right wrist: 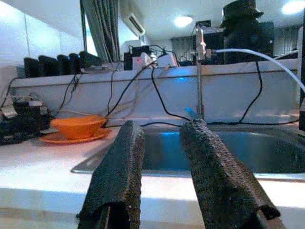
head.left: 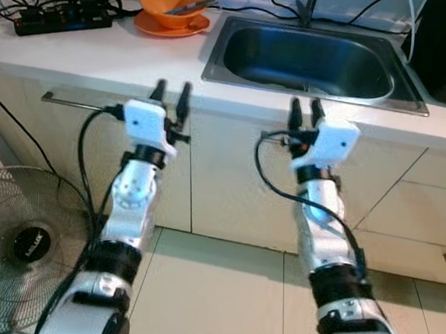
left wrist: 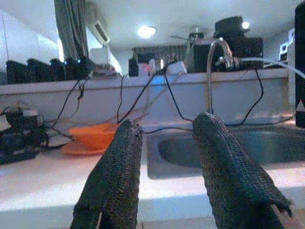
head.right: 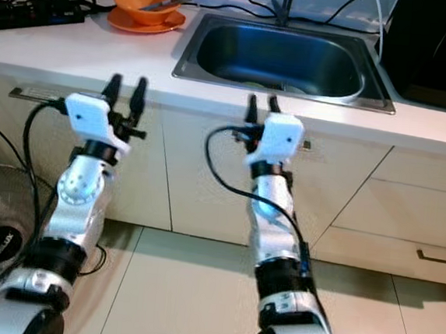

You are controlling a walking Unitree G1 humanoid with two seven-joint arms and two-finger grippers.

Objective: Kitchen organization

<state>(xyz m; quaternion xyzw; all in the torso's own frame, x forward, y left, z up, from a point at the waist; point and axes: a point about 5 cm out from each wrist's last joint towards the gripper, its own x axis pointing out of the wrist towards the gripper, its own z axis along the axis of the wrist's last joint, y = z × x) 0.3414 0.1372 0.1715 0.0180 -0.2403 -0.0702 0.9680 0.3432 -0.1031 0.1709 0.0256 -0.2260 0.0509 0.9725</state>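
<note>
Both arms raised in front of the worktop (head.left: 100,55) edge. Left gripper (head.left: 171,94) fingers apart, holding nothing. Right gripper (head.left: 305,112) fingers apart, also holding nothing. Sink (head.left: 310,61) at 12 o'clock from right gripper, tap (head.left: 307,6) behind it. Orange bowl (head.left: 174,8) on matching plate (head.left: 171,26) at 12 o'clock from left gripper, utensils in it. Power strip (head.left: 62,20) at 9 o'clock of bowl. Fan (head.left: 21,243) on floor, 8 o'clock.
</note>
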